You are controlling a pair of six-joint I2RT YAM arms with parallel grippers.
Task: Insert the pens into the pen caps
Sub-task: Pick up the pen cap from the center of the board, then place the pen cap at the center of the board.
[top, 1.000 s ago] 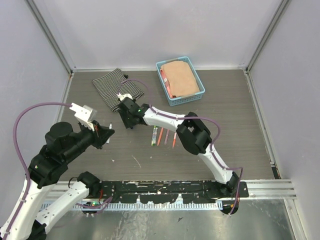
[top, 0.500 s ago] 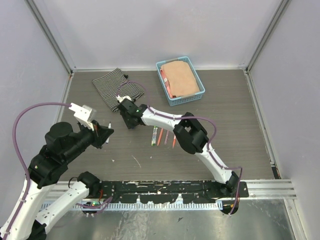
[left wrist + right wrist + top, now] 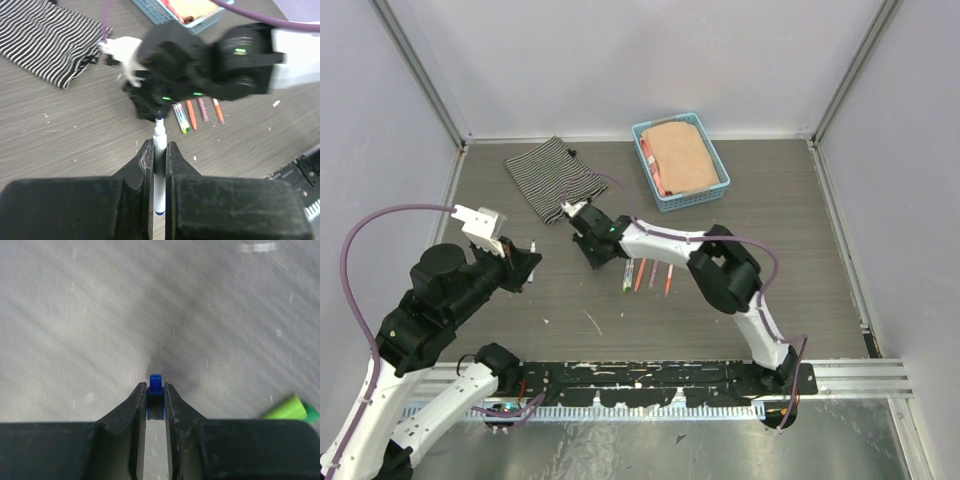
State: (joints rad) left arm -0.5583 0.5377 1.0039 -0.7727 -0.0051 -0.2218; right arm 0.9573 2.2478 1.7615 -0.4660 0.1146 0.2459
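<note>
Black-and-white striped cloth (image 3: 552, 172) upper left, light blue plastic basket (image 3: 695, 198) holding peach cloth (image 3: 682, 155), slim white pen with blue end (image 3: 159, 165), tiny dark blue plastic cap (image 3: 155, 381), grey-brown wood-grain table (image 3: 800, 260)

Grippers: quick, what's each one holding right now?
Left gripper: shut on a white pen.
Right gripper: shut on a blue cap.

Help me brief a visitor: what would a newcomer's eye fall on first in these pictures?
Left of centre, the left gripper clamps a white pen, tip outward, facing the right gripper, which pinches a blue cap. At the back lie a striped cloth and a blue basket; five more pens lie in a row mid-table.
</note>
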